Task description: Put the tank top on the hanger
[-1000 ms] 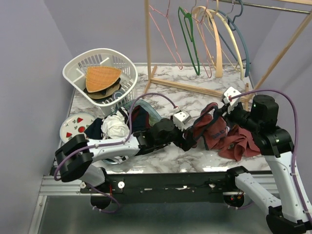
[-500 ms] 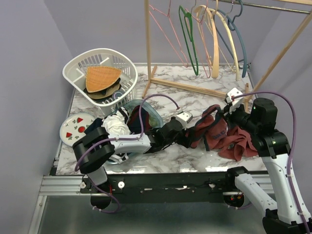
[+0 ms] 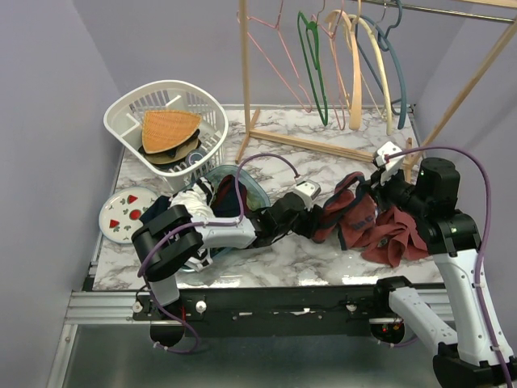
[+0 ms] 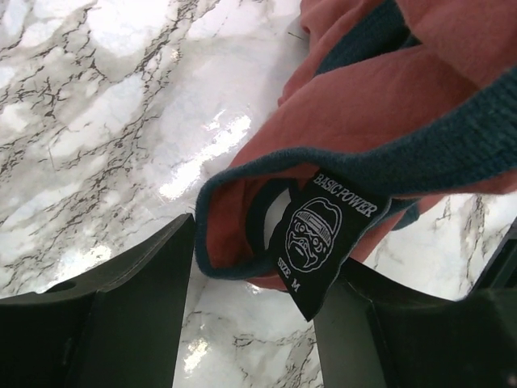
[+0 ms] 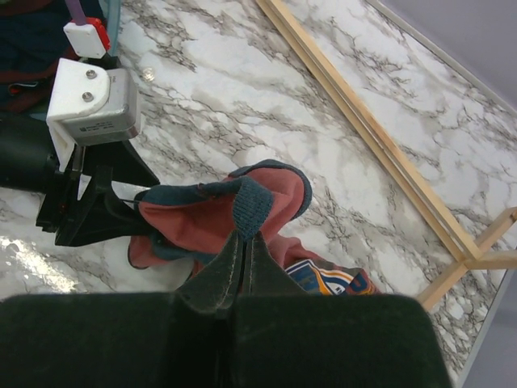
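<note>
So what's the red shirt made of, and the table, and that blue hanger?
The tank top looks like soft knit cloth: it folds and has ribbed navy trim. The table looks like glossy marble, though it may be a printed surface; it has grey veins and shine. The hanger looks like smooth plastic, but it's too small to be sure.

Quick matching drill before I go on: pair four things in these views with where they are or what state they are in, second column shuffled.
Column one:
1. tank top
2. hanger
3. basket
4. plate

Column two:
A. far left of the table, holding a woven orange item
B. hanging on the rail at the back
C. near left edge, with red strawberry prints
D. between the left claw and right claw, navy trim pinched

Pairs: 1-D, 2-B, 3-A, 4-C
</note>
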`<state>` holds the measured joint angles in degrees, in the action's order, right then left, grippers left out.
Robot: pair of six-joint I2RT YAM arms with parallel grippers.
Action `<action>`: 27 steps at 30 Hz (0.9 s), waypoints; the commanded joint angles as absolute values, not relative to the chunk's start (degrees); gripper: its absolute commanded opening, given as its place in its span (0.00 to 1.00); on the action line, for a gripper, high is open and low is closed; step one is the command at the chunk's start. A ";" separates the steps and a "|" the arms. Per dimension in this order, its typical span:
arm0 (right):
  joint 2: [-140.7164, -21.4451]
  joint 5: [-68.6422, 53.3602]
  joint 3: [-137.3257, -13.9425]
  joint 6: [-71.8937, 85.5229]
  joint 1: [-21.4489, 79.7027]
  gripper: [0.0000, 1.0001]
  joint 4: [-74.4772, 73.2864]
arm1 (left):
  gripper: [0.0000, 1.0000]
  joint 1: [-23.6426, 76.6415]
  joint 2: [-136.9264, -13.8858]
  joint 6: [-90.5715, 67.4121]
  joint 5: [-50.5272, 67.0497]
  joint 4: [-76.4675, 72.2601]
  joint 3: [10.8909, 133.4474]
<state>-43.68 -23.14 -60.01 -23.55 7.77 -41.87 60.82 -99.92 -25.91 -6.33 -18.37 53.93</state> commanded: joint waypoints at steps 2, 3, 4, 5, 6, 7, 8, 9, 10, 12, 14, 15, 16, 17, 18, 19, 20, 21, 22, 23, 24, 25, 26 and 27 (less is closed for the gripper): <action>-45.35 -26.63 -63.98 -23.55 7.30 0.01 -44.29 | 0.63 59.59 -99.50 -25.75 -4.57 -20.65 52.30; -45.53 -26.80 -64.07 -23.73 7.38 0.01 -44.82 | 0.64 59.15 -99.06 -25.75 -4.22 -21.00 51.95; -45.61 -26.98 -64.16 -23.99 7.38 0.01 -45.17 | 0.63 58.89 -98.36 -25.75 -3.87 -21.61 51.68; -45.53 -26.98 -64.42 -24.08 7.30 0.01 -45.18 | 0.63 58.80 -98.09 -25.66 -3.08 -21.88 51.42; -45.61 -26.98 -64.34 -24.08 7.38 0.01 -45.44 | 0.63 58.71 -97.91 -25.58 -2.38 -22.23 51.24; -45.53 -27.07 -64.42 -24.17 7.30 0.01 -45.53 | 0.63 58.54 -97.74 -25.58 -1.68 -22.76 51.07; -45.53 -27.33 -64.42 -24.26 7.29 0.01 -45.61 | 0.63 58.45 -97.56 -25.84 -0.10 -25.29 50.28; -45.61 -27.42 -64.34 -24.34 7.38 0.01 -45.79 | 0.63 58.45 -97.56 -25.84 1.65 -25.75 50.01; -45.53 -27.68 -64.16 -24.43 7.30 0.01 -45.88 | 0.63 58.45 -97.47 -25.84 2.54 -26.01 49.84; -45.70 -28.03 -64.25 -24.61 7.29 0.01 -46.40 | 0.64 58.27 -97.03 -25.66 3.34 -27.42 48.96; -45.88 -28.91 -64.25 -24.96 7.29 0.01 -46.76 | 0.64 57.83 -96.42 -26.19 4.30 -28.91 48.25; -45.88 -29.00 -64.34 -24.96 7.29 0.01 -46.93 | 0.64 57.05 -96.33 -26.45 4.83 -29.26 47.73; -45.97 -29.44 -64.42 -24.96 7.29 0.01 -47.19 | 0.65 56.61 -96.07 -26.72 5.62 -29.88 47.46; -46.05 -29.97 -64.51 -25.13 7.29 0.01 -47.37 | 0.66 56.08 -95.72 -27.41 6.76 -31.01 47.11; -46.14 -30.06 -64.51 -25.31 7.38 0.01 -47.46 | 0.67 55.29 -95.45 -27.77 7.12 -31.46 46.41; -46.23 -30.23 -64.69 -25.23 7.38 0.01 -47.63 | 0.68 54.85 -95.28 -28.21 7.55 -31.90 46.23; -46.32 -30.58 -64.69 -25.40 7.38 0.01 -47.72 | 0.68 54.58 -95.19 -28.91 8.34 -32.60 45.97; -46.41 -30.76 -64.77 -25.40 7.30 0.01 -47.72 | 0.68 54.32 -95.36 -29.18 8.87 -32.78 45.97; -46.41 -30.94 -64.69 -25.31 7.38 0.01 -47.81 | 0.68 54.23 -95.62 -29.18 9.05 -32.96 45.97; -46.49 -31.02 -64.69 -25.40 7.30 0.01 -47.90 | 0.68 54.14 -96.32 -29.27 9.31 -32.96 46.14; -46.67 -31.11 -64.77 -25.40 7.29 0.01 -47.90 | 0.68 54.23 -96.68 -29.44 10.10 -33.13 46.49; -46.76 -31.11 -64.86 -25.40 7.29 0.01 -47.99 | 0.67 54.14 -97.11 -29.62 10.28 -33.31 46.58; -46.67 -31.20 -65.04 -25.40 7.29 0.01 -47.99 | 0.66 54.14 -97.99 -29.71 10.37 -33.57 46.58; -46.84 -31.38 -65.21 -25.40 7.29 0.01 -48.16 | 0.66 54.23 -98.43 -29.79 10.28 -33.31 46.93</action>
<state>-46.61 -29.26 -62.74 -24.91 7.75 -46.63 53.89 -96.68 -28.75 7.38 -30.30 46.41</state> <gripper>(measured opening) 0.015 0.669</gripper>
